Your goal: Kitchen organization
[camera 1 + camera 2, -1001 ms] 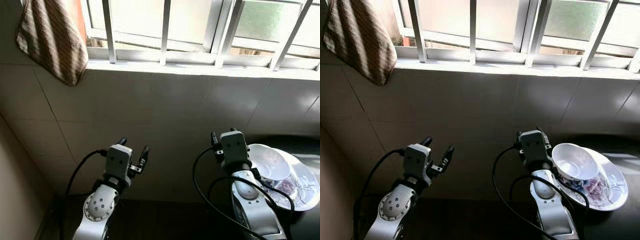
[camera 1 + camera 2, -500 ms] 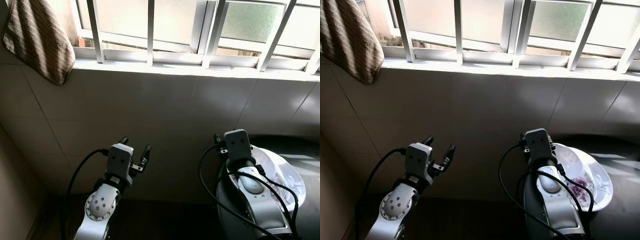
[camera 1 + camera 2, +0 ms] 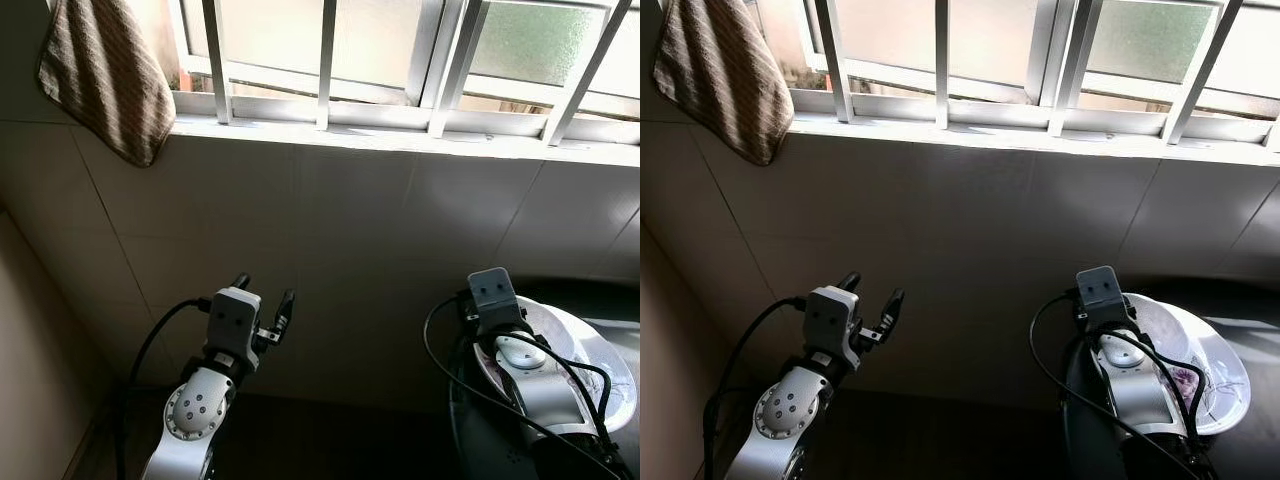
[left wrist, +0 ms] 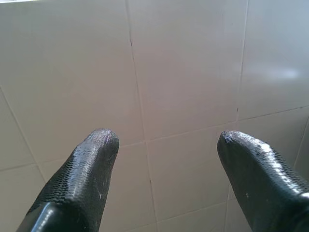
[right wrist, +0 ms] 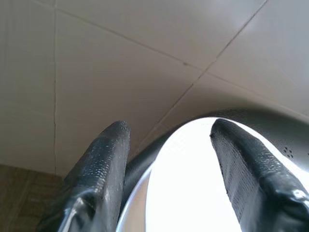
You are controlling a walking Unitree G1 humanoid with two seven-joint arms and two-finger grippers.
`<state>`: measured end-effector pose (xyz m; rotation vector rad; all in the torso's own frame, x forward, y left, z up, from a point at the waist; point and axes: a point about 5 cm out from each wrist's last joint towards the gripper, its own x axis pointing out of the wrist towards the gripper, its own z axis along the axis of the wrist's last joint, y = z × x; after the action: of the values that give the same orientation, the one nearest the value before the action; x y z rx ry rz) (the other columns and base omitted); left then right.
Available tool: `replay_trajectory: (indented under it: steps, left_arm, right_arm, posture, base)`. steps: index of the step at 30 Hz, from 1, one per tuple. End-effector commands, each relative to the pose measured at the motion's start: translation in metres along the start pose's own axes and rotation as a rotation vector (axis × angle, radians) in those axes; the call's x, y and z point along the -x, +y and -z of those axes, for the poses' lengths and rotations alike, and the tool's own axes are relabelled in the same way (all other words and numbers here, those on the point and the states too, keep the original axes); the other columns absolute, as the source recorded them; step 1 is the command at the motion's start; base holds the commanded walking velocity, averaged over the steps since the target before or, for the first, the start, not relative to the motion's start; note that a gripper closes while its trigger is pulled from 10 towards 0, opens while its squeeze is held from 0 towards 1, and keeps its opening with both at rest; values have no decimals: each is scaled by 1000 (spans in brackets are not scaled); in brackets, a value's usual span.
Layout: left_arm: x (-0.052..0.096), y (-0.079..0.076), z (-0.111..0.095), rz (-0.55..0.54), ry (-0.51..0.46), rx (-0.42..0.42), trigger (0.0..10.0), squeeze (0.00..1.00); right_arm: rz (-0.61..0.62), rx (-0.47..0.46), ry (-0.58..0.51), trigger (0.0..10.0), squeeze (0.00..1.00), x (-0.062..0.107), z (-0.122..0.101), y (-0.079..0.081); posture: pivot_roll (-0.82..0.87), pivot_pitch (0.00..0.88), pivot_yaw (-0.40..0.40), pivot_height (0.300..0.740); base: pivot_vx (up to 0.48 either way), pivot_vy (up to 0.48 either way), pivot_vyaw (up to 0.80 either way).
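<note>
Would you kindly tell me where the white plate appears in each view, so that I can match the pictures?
Left eye view: white plate at lower right, behind the right arm.
Right eye view: lower right, beside that arm.
Left wrist view: wall tiles ahead.
Right wrist view: bright rim between the right gripper fingers.
Shared landmark: striped towel, top left in both eye views.

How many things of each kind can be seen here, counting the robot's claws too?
Robot grippers: 2, the left gripper held up by the tiled wall, the right gripper over the dishes.
White dishes: 2, the plate and the bowl.
Striped cloths: 1, the towel hanging off the window sill.
Total: 5.
</note>
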<state>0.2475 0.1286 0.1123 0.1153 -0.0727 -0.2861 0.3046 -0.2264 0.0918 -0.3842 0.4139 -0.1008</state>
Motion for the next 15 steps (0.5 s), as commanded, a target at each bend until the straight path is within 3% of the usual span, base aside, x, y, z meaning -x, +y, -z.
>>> replay_trajectory:
  steps: [1, 4, 7, 12, 13, 15]
  left_arm:
    - [-1, -2, -1, 6, 4, -4, 10000, 0]
    - [-1, -2, -1, 6, 5, -4, 10000, 0]
    - [-2, -2, 0, 5, 5, -5, 10000, 0]
    - [-2, -3, 0, 4, 5, -6, 10000, 0]
    - [-2, -3, 0, 3, 5, -6, 10000, 0]
    - [-2, -2, 0, 1, 5, -8, 10000, 0]
  right_arm:
    - [5, 7, 53, 10000, 0, -1, 5, -5]
    - [9, -2, 91, 10000, 0, -2, 10, -6]
    - [-28, -116, 141, 10000, 0, -2, 13, -3]
    - [-11, -103, 157, 10000, 0, -3, 14, -4]
    - [6, -102, 167, 2510, 0, -3, 15, -6]
    - [31, -105, 160, 2510, 0, -3, 14, -9]
  posture:
    - [-10, 0, -52, 740]
    - [-12, 0, -54, 740]
    - [-13, 0, -54, 740]
    - [-12, 0, -58, 740]
    - [-11, 0, -59, 740]
    - [-12, 0, -59, 740]
  base:
    - [0, 0, 0]
    - [0, 0, 0]
    - [0, 0, 0]
    - [0, 0, 0]
    - [0, 0, 0]
    - [0, 0, 0]
